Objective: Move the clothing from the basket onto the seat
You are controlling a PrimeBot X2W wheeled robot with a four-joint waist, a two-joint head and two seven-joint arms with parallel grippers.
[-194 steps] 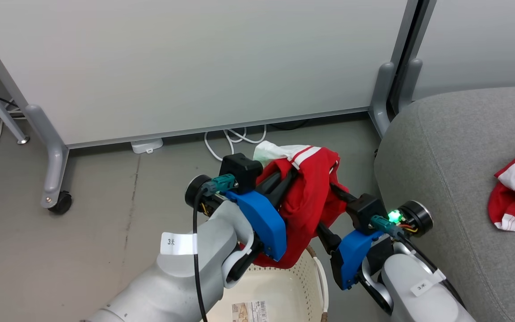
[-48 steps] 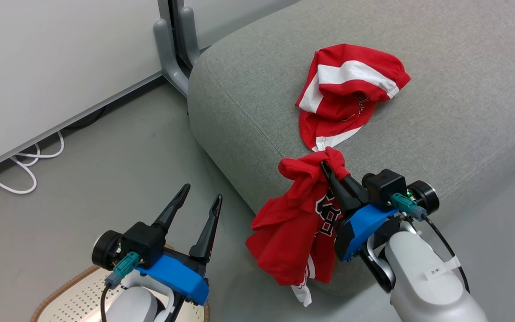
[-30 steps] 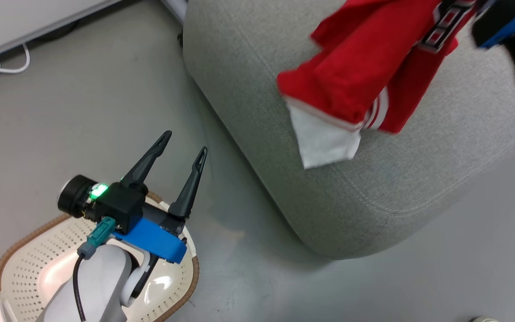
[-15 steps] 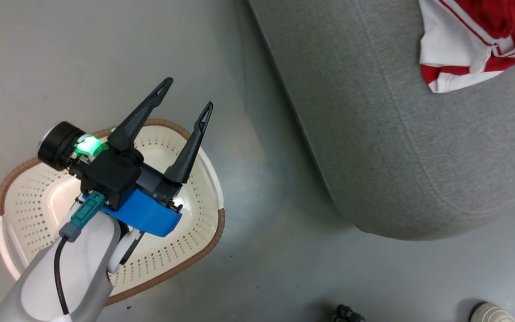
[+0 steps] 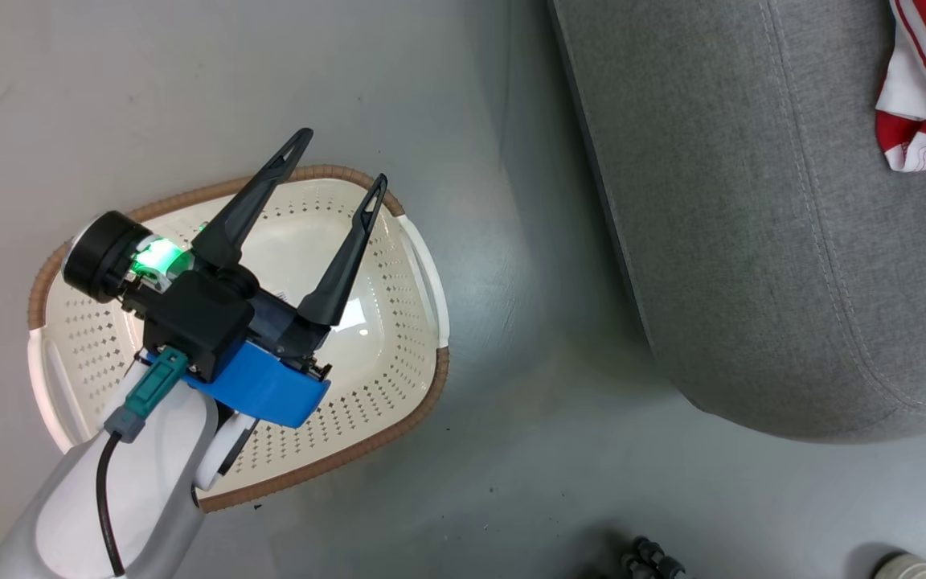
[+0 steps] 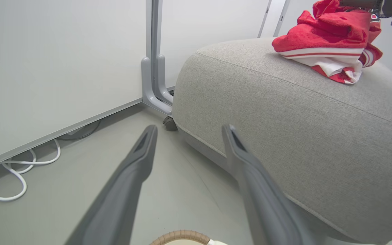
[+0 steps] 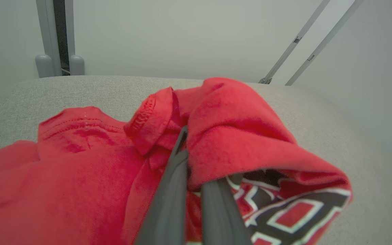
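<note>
The cream basket (image 5: 419,265) with a brown rim stands on the floor left of the grey seat (image 5: 752,241); its perforated floor shows bare. My left gripper (image 5: 342,156) hovers over the basket, fingers spread wide with nothing between them. The left wrist view looks past that open gripper (image 6: 190,127) at the seat (image 6: 284,119), where red and white clothing (image 6: 328,44) lies in a heap. An edge of the clothing (image 5: 925,121) shows at the head view's upper right. My right gripper (image 7: 184,136) is shut on a fold of red clothing (image 7: 237,136) above the seat (image 7: 80,88).
A white partition panel on a grey leg (image 6: 153,85) with a caster (image 6: 170,124) stands behind the seat's corner. A white cable (image 6: 12,170) loops on the floor by the panel. A small dark object (image 5: 648,559) and a pale round one (image 5: 909,567) sit at the bottom edge.
The head camera has swung down and right, bringing the whole basket into view. The right gripper has carried its red garment from above the basket over to the seat. The left gripper has opened.
</note>
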